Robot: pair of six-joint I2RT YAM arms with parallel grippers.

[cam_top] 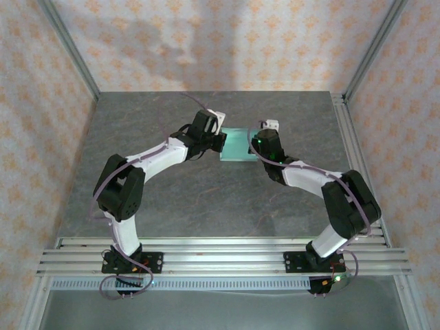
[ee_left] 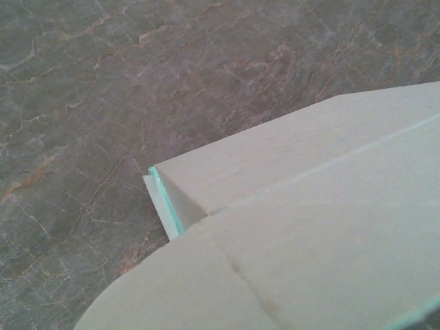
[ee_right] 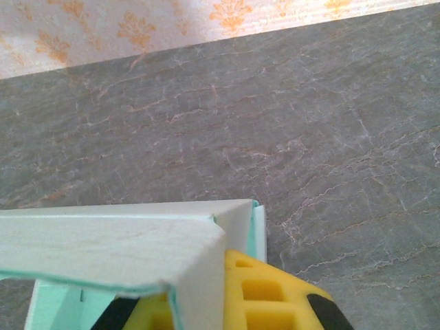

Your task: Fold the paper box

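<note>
Paper box (cam_top: 238, 145) on grey marbled table (cam_top: 206, 199), far of centre, between both grippers. Left gripper (cam_top: 221, 141) at box's left edge, right gripper (cam_top: 256, 145) at box's right edge. Both jaw pairs closed; card is pinched between right pair; whether card is pinched between left pair, cannot tell. Left wrist view: pale card panels close up, fold creases, mint edge, small tab sticking out at corner. Right wrist view: white card flap bent over yellow finger pad (ee_right: 265, 292), mint panel low at left. Orange-patterned wallpaper (cam_top: 220, 41) beyond far table edge.

Both arms reach inward, left tool (cam_top: 220, 139) and right tool (cam_top: 259, 142) closed, facing each other.
</note>
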